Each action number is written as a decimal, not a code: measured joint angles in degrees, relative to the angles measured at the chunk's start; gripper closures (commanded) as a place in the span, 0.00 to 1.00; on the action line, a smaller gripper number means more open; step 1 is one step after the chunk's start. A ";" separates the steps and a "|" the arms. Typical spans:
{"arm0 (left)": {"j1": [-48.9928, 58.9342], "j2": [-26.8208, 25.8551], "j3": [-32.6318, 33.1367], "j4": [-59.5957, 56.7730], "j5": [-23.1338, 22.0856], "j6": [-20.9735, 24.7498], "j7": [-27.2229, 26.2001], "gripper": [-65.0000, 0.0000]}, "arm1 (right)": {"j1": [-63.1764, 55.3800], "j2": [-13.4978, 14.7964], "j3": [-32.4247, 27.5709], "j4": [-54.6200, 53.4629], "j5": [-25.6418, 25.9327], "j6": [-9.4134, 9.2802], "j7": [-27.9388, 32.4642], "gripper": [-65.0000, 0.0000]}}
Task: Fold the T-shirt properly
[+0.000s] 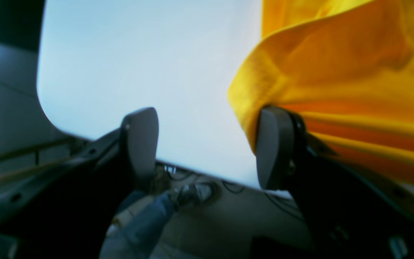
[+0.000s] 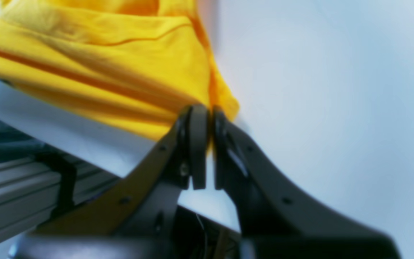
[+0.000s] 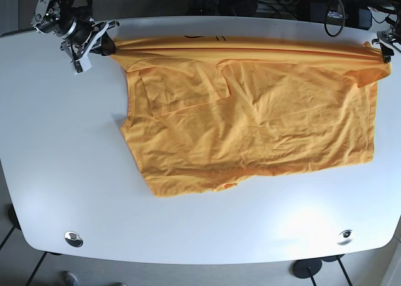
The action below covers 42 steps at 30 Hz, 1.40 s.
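A yellow T-shirt (image 3: 250,116) lies spread on the white table (image 3: 62,142), its far edge pulled taut between the two arms. My right gripper (image 2: 206,144) is shut on the shirt's far left corner (image 2: 221,100); in the base view it is at the top left (image 3: 103,46). My left gripper (image 1: 207,144) is open at the shirt's far right corner (image 3: 383,51). The yellow cloth (image 1: 336,72) drapes against the outer side of one finger (image 1: 273,147), and nothing lies between the jaws.
Cables and power strips (image 3: 301,0) lie behind the table's far edge. The table's rounded corner and a person's shoe (image 1: 192,192) on the floor show in the left wrist view. An aluminium rail (image 2: 13,187) runs under the table edge.
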<state>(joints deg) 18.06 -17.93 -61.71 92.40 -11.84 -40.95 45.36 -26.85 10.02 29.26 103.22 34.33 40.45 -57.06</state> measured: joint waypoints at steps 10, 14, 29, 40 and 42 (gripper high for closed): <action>-1.09 3.58 0.04 10.88 -5.14 0.63 8.59 0.41 | -2.69 -0.02 0.24 8.92 -1.27 -0.55 -0.07 0.52; -1.07 3.63 0.22 10.91 -6.21 0.63 9.38 0.41 | -2.54 0.00 0.22 8.92 -1.27 -0.55 -0.02 0.52; -7.04 4.09 12.94 -1.88 6.14 0.63 -2.19 0.41 | 7.08 -1.18 -19.08 8.39 -3.02 -0.76 -0.22 0.52; -9.14 3.93 12.52 -5.01 6.73 0.83 -2.16 0.41 | 11.39 -4.31 -25.09 -8.02 -12.41 -0.24 10.84 0.52; -9.35 3.93 12.55 -4.98 6.67 0.83 -2.21 0.41 | 9.31 -2.84 -22.77 -9.01 -10.45 0.22 14.45 0.52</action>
<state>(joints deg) 8.71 -14.00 -49.17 87.42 -5.17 -40.12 43.16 -17.54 7.18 6.48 94.21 23.88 40.66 -42.61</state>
